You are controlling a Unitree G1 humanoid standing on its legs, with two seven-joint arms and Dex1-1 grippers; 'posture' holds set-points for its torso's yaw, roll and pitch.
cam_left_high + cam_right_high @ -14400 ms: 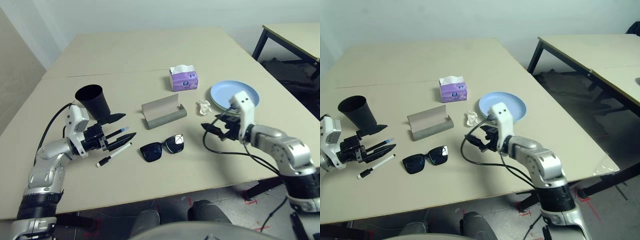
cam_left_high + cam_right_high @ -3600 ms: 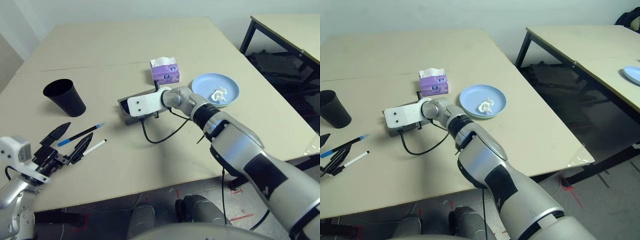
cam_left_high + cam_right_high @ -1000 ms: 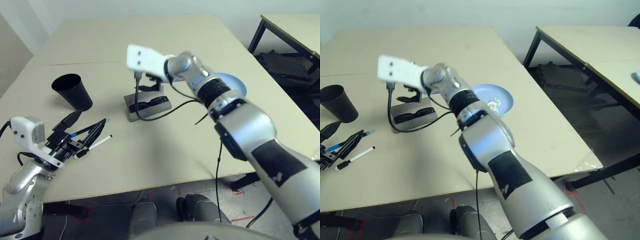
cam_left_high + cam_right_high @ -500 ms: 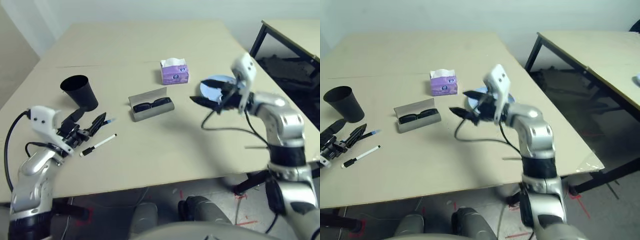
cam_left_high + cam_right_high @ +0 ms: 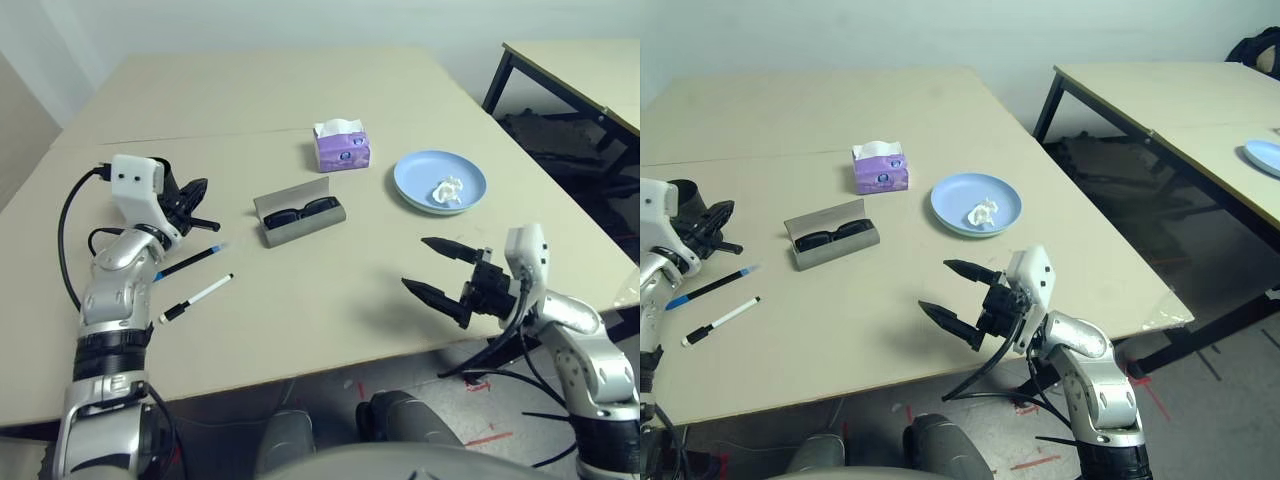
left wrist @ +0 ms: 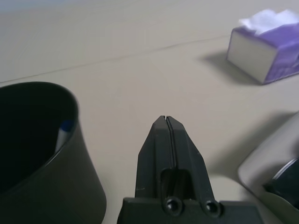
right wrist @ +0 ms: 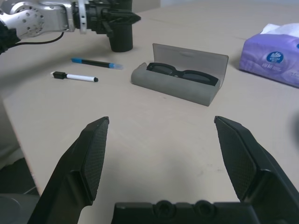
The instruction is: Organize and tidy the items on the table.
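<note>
left gripper (image 6: 167, 117) pressed together empty, right gripper (image 5: 412, 260) spread, pen-tidying seems underway; next, left should open over the blue pen (image 5: 188, 263) beside the cup (image 6: 65, 186).

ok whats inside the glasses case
The glasses case stands open, with the black sunglasses lying folded inside. The case's front wall covers the lower part of the sunglasses, and whatever lies beneath them can't be seen.

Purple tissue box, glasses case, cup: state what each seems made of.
Tissue box: likely printed cardboard or film, slightly glossy; crisp folded edges.
Glasses case: perhaps matte-covered board or plastic; stiff grey lid, dull sheen.
Cup: probably smooth plastic, satin; soft highlights, thin rim.
</note>
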